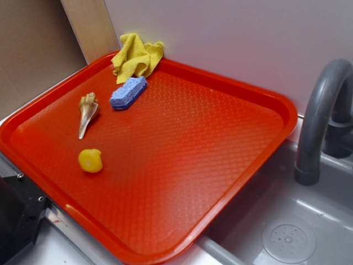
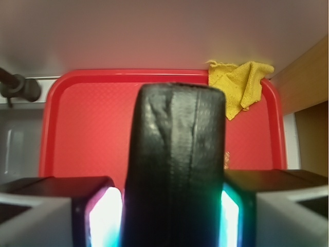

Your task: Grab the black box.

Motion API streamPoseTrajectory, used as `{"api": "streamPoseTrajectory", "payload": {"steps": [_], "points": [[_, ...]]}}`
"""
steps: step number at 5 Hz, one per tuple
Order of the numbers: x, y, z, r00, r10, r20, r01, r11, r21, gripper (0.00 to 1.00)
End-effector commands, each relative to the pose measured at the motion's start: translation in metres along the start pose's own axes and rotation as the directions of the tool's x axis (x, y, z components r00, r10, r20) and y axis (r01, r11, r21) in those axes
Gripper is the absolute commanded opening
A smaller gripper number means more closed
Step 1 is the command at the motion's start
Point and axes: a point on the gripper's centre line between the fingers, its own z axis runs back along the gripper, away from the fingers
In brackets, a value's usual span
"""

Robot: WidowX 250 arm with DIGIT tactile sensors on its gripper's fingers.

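Black box (image 2: 175,170) upright between jaws, both pads pressed against its sides.

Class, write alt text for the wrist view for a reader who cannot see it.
A black box stands upright, clamped in the robot's hand, whose lit fingers press its two sides, filling the middle of the picture. Behind it lies a red tray with a crumpled yellow cloth at its far right corner.
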Motion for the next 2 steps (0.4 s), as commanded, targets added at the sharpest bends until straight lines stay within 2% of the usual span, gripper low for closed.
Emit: {"api": "streamPoseTrajectory", "payload": {"steps": [1, 2], "points": [[-0.0258, 0.0008, 0.0167, 1.000, -0.005, 0.007, 0.005, 1.000, -0.002, 0.00], [-0.0311, 0.0011, 0.0161, 1.000, -0.016, 0.006, 0.016, 1.000, 0.000, 0.00]]}}
